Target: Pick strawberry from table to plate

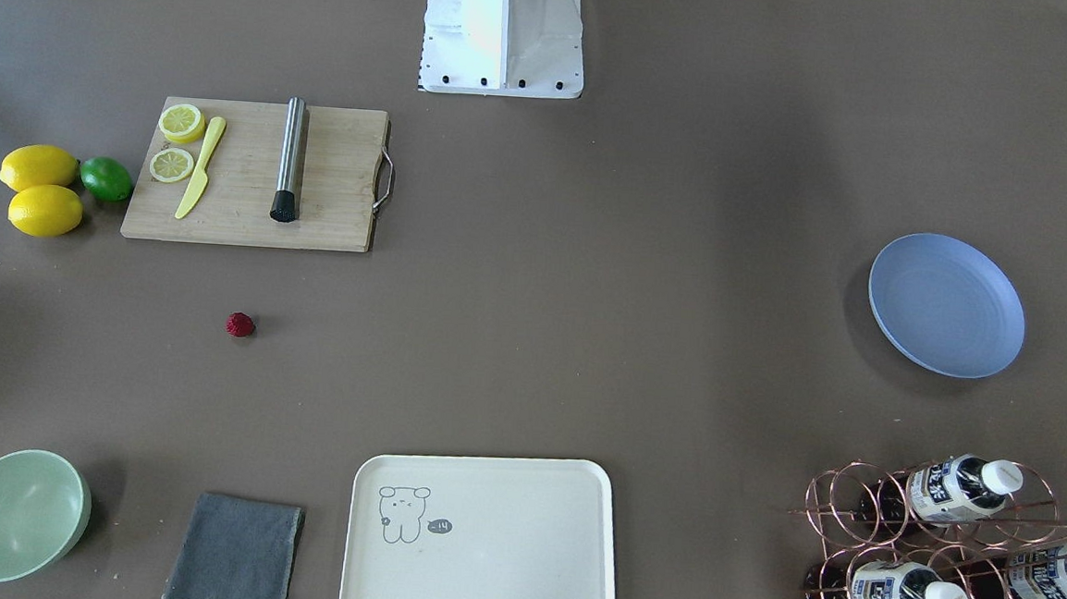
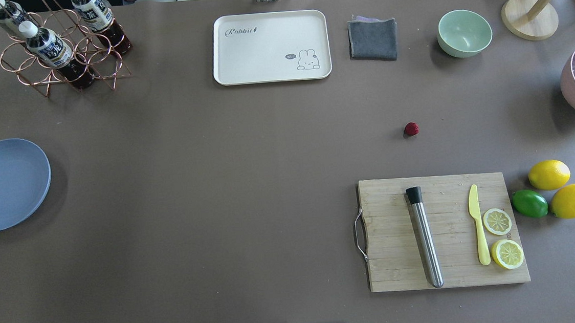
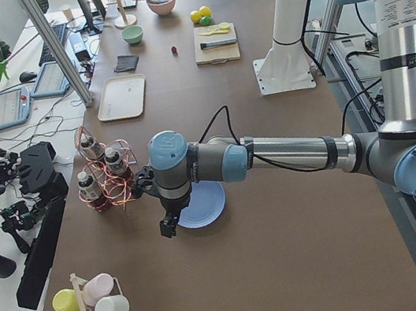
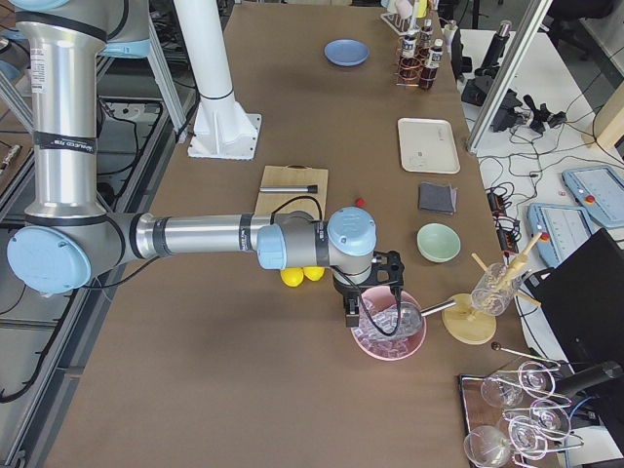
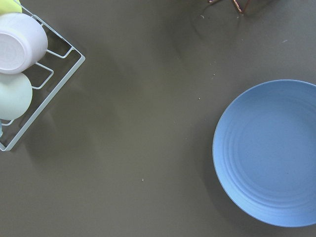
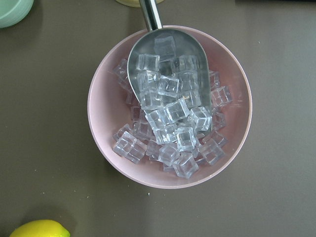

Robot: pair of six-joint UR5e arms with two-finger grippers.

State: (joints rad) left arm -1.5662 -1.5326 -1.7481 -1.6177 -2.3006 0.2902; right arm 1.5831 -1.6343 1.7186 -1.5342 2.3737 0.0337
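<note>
**Berry on right half of table, plate at far left; no grasp begun**

Far left: the plate [image 2: 4, 184] lies flat on the table [image 2: 217, 187] at its left end, with nothing on it. The left gripper [image 3: 170, 224] hangs just left of the plate, pointing down. Its wrist view shows the plate to one side and bare table below, but no fingers. Only the side view shows it, so I cannot tell how its jaws stand.

Centre: nothing lies on the surface between the plate and the berry.

Right of centre: the strawberry [image 2: 411, 129] sits alone on the table. It is apart from the cutting board [image 2: 442, 231], which lies nearer the robot. It looks roundish with no clear long axis, so the approach angle should matter little.

Far right: the right gripper [image 4: 353, 314] hangs over the pink bowl [image 6: 106, 98] of ice at the right end, beyond the lemons [image 2: 548, 174]. Its wrist view shows the bowl and a scoop. Jaw state again cannot be read.

Judgement: from the right gripper the berry lies to the left, toward the table's middle and at much the same depth. The right arm is clearly the nearer one. The left gripper is well apart from the berry, with nearly the whole table between them. The pick is not yet started. The carry must then cross the table leftward to the plate.
</note>
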